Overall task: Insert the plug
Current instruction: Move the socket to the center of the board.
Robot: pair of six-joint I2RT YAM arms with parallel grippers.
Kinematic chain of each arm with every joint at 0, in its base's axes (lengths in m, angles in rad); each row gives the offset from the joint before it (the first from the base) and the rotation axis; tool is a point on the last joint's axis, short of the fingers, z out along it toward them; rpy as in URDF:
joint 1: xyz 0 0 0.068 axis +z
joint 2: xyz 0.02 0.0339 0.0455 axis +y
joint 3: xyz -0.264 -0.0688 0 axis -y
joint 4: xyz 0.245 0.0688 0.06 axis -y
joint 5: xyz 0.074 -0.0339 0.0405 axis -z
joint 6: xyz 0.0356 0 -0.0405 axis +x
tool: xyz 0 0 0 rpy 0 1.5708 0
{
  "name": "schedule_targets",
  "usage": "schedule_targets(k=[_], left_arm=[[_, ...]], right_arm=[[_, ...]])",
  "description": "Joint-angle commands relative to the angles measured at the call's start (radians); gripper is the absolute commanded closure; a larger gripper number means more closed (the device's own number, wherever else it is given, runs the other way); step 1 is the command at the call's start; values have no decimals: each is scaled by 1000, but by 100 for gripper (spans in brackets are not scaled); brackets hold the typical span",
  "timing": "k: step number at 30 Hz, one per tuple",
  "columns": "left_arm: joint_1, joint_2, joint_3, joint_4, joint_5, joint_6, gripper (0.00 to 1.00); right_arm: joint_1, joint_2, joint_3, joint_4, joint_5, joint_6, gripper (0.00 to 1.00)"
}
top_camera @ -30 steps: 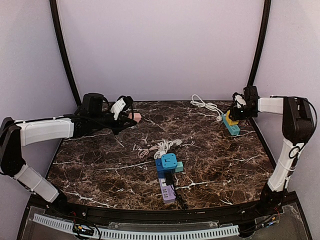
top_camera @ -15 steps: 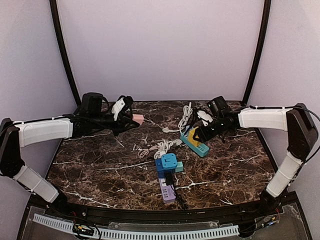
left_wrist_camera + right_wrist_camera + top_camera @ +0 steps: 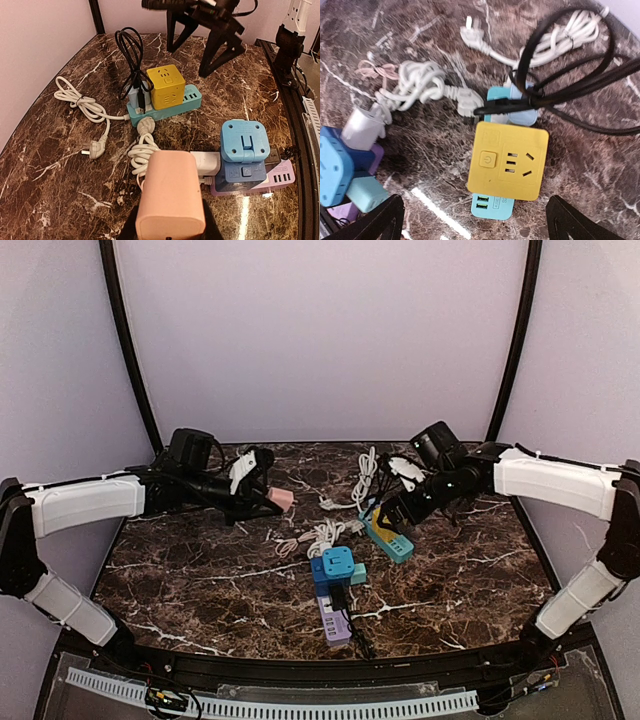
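My left gripper (image 3: 270, 497) is shut on a pink plug block (image 3: 282, 499), held above the back left of the table. In the left wrist view the pink plug block (image 3: 170, 195) fills the bottom middle, with the gripper (image 3: 170, 233) clamped on its sides. A yellow socket cube (image 3: 509, 160) sits on a teal power strip (image 3: 492, 206) at the table's middle right. My right gripper (image 3: 472, 222) hangs open just above the cube, its fingertips (image 3: 375, 220) wide apart and touching nothing. From above, the teal strip (image 3: 391, 538) lies below the right gripper (image 3: 398, 512).
A blue socket cube (image 3: 334, 566) stands on a purple strip (image 3: 337, 625) near the front middle, with a white adapter (image 3: 205, 162) plugged in beside it. A coiled white cable (image 3: 322, 533) and a black cable (image 3: 570, 75) lie around the teal strip. A loose white plug (image 3: 95, 147) lies at the back.
The right arm carried the teal strip with the yellow cube from the far right edge toward the middle, set it down and opened its jaws. The left arm shifted slightly right with the pink plug.
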Motion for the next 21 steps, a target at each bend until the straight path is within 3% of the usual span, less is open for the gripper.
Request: schedule_targets(k=[1, 6, 10, 17, 21], left_arm=[[-4, -45, 40, -94, 42, 53, 99], [-10, -61, 59, -115, 100, 61, 100], [-17, -85, 74, -143, 155, 101, 99], [-34, -128, 69, -181, 176, 146, 99], [-43, -146, 63, -193, 183, 163, 99]], right_arm=[[47, -140, 74, -41, -52, -78, 1], [156, -173, 114, 132, -217, -227, 1], [228, -81, 186, 273, -324, -316, 1], [351, 144, 330, 364, -262, -400, 1], [354, 187, 375, 384, -259, -356, 12]])
